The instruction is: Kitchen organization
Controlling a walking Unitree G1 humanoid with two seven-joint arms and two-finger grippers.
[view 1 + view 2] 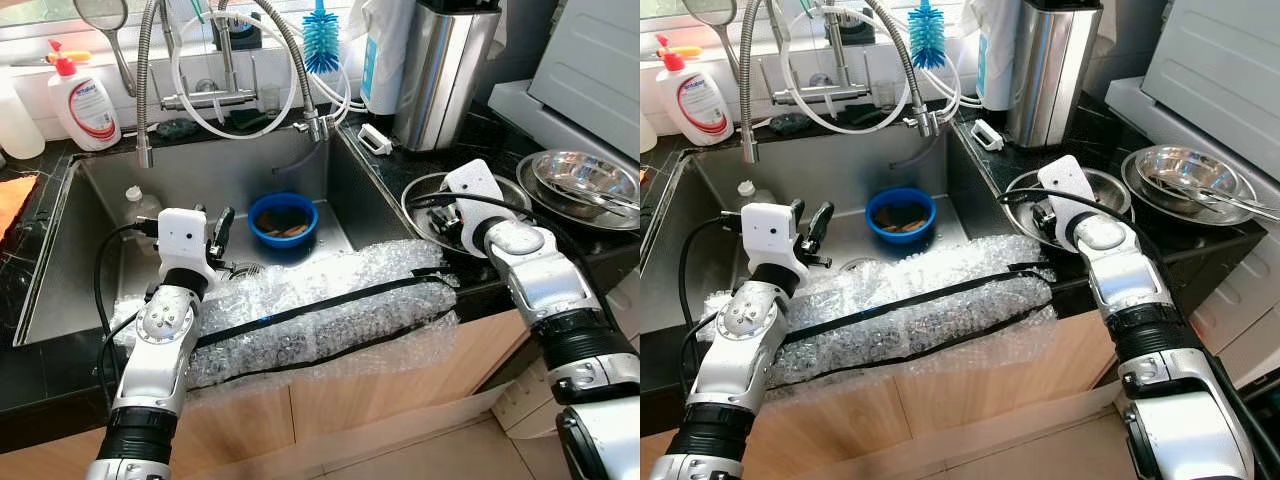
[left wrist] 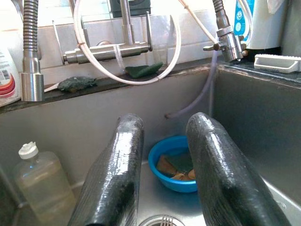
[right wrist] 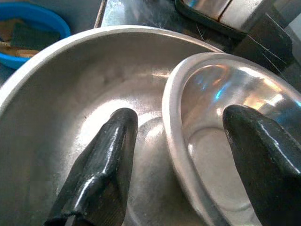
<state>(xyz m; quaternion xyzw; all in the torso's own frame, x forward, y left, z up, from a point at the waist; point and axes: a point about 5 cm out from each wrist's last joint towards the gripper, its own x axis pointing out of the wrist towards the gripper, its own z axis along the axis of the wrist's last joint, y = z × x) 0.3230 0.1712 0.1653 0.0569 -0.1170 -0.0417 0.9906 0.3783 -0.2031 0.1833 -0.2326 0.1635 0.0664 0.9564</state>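
Note:
My right gripper point(image 1: 447, 216) reaches down into a large steel bowl point(image 1: 418, 192) on the black counter right of the sink. In the right wrist view the right gripper point(image 3: 181, 115) is open, one finger point(image 3: 110, 150) inside the large bowl point(image 3: 70, 94) and the other over a smaller steel bowl point(image 3: 211, 141) nested in it, straddling that rim. My left gripper point(image 1: 220, 236) hovers open over the sink point(image 1: 60, 260), holding nothing. Beyond the left gripper point(image 2: 164, 125) sits a blue bowl point(image 2: 164, 176) holding sponges and brown scraps on the sink floor.
Bubble wrap point(image 1: 320, 320) with black tape covers the sink's front edge. A plastic bottle point(image 1: 140, 205) stands in the sink. A second steel bowl point(image 1: 585, 180) with utensils sits far right. Behind are a soap bottle point(image 1: 85, 100), faucet hoses point(image 1: 230, 100), blue brush point(image 1: 322, 40) and steel canister point(image 1: 445, 70).

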